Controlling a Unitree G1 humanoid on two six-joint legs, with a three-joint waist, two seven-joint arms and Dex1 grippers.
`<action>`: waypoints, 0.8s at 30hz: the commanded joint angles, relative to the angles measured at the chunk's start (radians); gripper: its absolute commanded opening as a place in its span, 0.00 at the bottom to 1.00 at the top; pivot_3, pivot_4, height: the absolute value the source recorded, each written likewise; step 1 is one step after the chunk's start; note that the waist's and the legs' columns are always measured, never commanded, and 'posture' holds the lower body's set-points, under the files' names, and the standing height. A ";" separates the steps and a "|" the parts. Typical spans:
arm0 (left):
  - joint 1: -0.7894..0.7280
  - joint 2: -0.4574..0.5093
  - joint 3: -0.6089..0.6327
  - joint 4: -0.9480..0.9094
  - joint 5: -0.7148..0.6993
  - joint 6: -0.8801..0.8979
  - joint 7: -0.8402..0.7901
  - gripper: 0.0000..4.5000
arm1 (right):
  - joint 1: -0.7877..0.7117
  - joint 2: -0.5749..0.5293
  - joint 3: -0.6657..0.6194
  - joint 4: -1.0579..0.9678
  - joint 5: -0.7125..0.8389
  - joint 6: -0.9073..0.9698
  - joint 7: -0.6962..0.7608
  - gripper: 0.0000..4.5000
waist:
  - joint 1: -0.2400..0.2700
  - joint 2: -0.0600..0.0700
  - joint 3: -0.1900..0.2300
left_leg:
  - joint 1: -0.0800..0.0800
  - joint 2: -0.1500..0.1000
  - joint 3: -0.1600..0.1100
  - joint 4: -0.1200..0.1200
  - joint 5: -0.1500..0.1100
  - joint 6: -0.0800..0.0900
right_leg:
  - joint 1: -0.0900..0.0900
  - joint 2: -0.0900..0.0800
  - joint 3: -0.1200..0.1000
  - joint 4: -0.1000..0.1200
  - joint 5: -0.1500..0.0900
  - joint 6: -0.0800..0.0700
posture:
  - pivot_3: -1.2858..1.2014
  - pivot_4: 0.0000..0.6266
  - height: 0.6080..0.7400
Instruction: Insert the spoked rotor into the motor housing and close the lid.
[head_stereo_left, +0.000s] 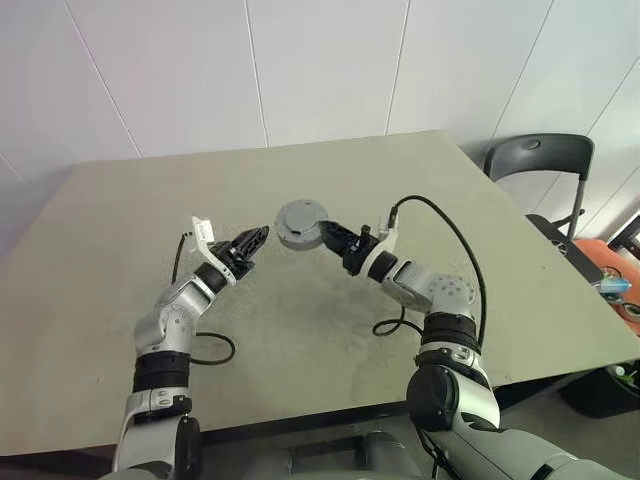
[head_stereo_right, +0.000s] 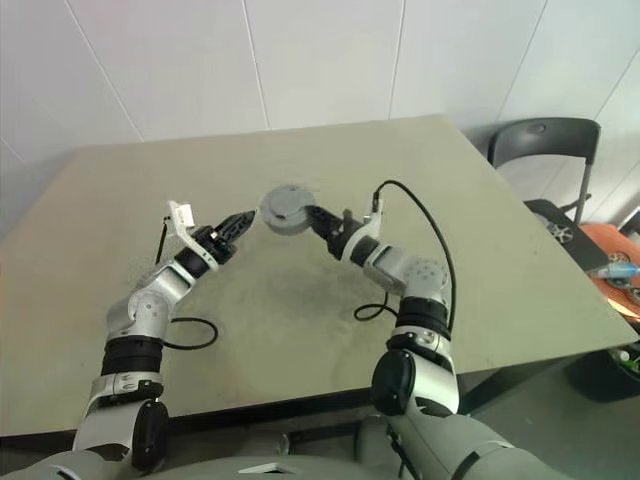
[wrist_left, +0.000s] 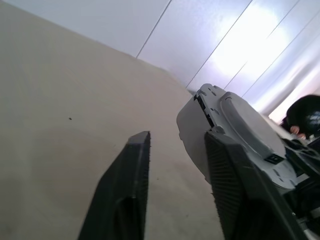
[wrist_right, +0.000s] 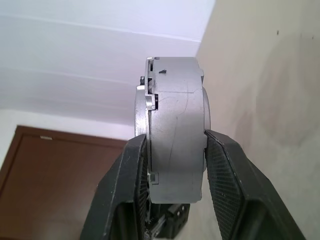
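Motor housing (head_stereo_left: 301, 222), 1 grey round assembly closed by its lid (wrist_left: 250, 127), hangs above the beige worktop (head_stereo_left: 120, 230), clamped edge-on between the right gripper (head_stereo_left: 331, 236) jaws, which close on its 2 flat faces. From the disc, that gripper sits at 4 o'clock; the left gripper (head_stereo_left: 258, 239) waits at 8 o'clock, just beside the rim, jaws parted and empty. 1 black chair (head_stereo_left: 540, 160) stands at 2 o'clock.

Both arms reach toward the middle, wrists angled inward. The left end effector (head_stereo_left: 262, 236) has its fingers parted and grips nothing. The right end effector (head_stereo_left: 325, 236) has its fingers clamped on a grey disc.
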 joint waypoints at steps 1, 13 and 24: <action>-0.023 -0.016 0.066 -0.047 -0.109 0.054 0.022 0.74 | -0.034 0.035 0.007 -0.032 0.099 0.005 0.013 0.32 | -0.005 0.000 0.000 | 0.000 0.000 0.000 0.000 0.000 0.000 | 0.000 0.000 0.000 0.000 0.000 0.000 | 0.52 0.00 1.00; 0.005 -0.065 0.035 -0.140 -0.233 0.209 0.017 0.95 | -0.005 0.037 0.088 -0.055 0.145 0.044 0.018 0.32 | -0.020 0.000 0.000 | 0.000 0.000 0.000 0.001 0.000 0.000 | 0.000 0.000 0.000 0.001 0.000 0.000 | 0.52 0.00 1.00; 0.000 -0.085 0.032 -0.126 -0.243 0.252 0.035 0.95 | 0.022 0.043 0.135 -0.115 0.203 0.102 0.052 0.32 | -0.019 0.000 0.000 | 0.000 0.000 0.000 0.001 0.000 0.000 | 0.001 0.000 0.001 0.000 0.000 0.000 | 0.52 0.00 1.00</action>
